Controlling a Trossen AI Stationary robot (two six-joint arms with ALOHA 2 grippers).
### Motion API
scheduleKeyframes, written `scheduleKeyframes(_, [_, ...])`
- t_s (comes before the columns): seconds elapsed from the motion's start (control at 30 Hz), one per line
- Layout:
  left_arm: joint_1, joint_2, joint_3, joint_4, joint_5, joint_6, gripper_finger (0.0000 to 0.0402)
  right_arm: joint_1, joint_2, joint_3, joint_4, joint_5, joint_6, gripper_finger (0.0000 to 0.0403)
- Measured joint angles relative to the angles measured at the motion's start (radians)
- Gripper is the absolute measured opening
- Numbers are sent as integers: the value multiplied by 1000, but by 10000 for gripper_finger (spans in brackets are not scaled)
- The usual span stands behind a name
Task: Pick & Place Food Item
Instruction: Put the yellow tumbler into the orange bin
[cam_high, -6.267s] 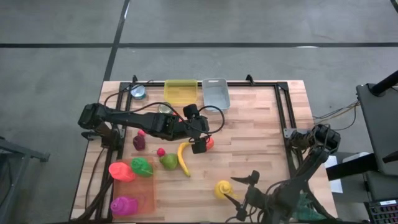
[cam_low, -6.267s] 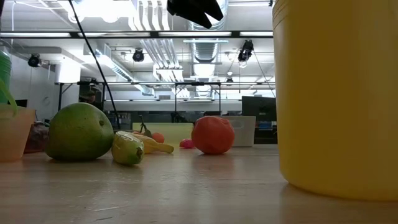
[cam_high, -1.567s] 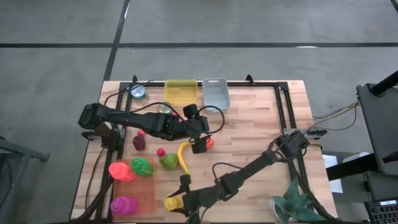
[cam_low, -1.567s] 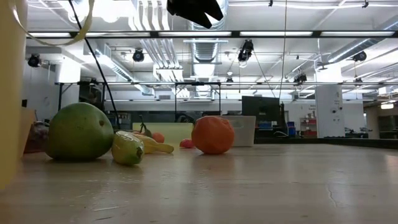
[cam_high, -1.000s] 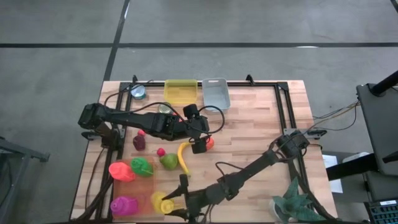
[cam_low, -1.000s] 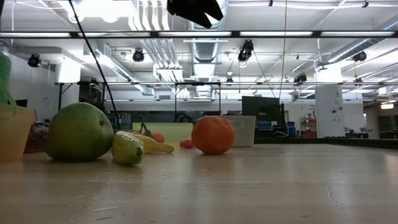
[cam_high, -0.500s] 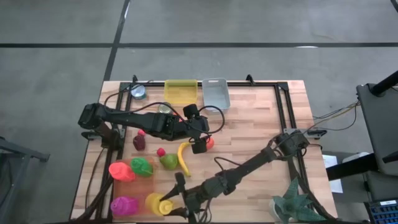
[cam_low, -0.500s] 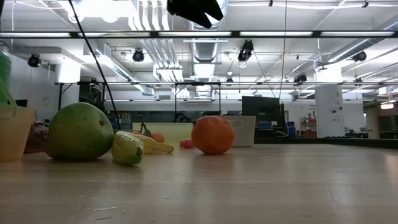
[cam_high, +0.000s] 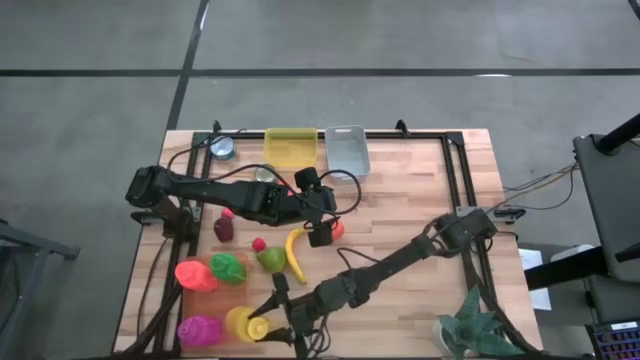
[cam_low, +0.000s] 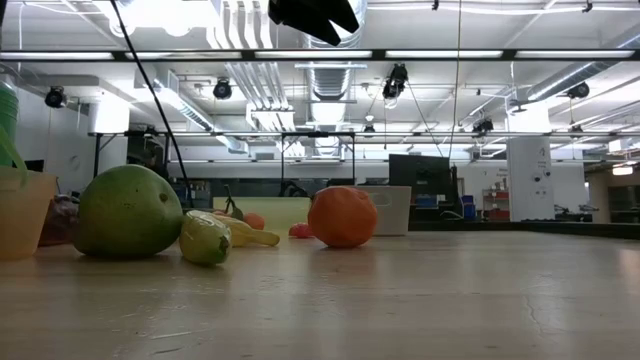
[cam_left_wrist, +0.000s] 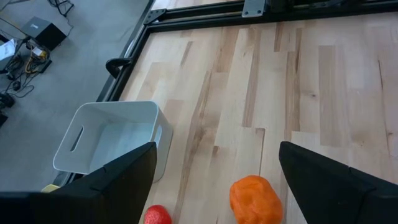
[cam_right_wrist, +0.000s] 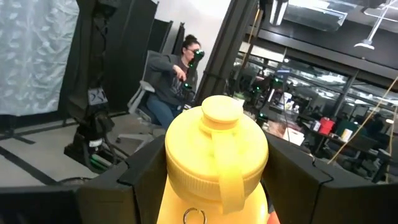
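Right end effector (cam_high: 262, 322): clamped on yellow jug (cam_high: 243, 324), held over orange tray (cam_high: 222, 298) beside magenta bottle (cam_high: 198, 330). Left end effector (cam_high: 320, 238): fingers spread, empty, above orange fruit (cam_left_wrist: 255, 199), far from the tray. Banana (cam_high: 293, 255), pear (cam_high: 270, 259): on counter (cam_high: 410, 210), between tray and fruit.

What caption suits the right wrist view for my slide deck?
Right gripper shut on a yellow jug, with a seated person behind.
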Motion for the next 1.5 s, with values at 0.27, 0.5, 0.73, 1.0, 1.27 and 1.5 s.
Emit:
scheduleKeyframes(0.27, [0, 0, 0, 0, 2, 0, 342, -1, 109, 160, 23, 2, -48, 221])
scheduleKeyframes(0.5, [0, 0, 0, 0, 0, 0, 342, -3, 197, 236, 5, 31, -57, 221])
scheduleKeyframes(0.73, [0, 0, 0, 0, 0, 0, 342, -2, 198, 223, 31, 38, -59, 221])
scheduleKeyframes(1.0, [0, 0, 0, 0, 0, 0, 342, -5, 168, 248, -103, 48, 7, 221])
scheduleKeyframes(1.27, [0, 0, 0, 0, 0, 0, 342, -9, 170, 293, -218, 36, 49, 221])
scheduleKeyframes(1.5, [0, 0, 0, 0, 0, 0, 342, -16, 170, 284, -240, 12, 94, 221])
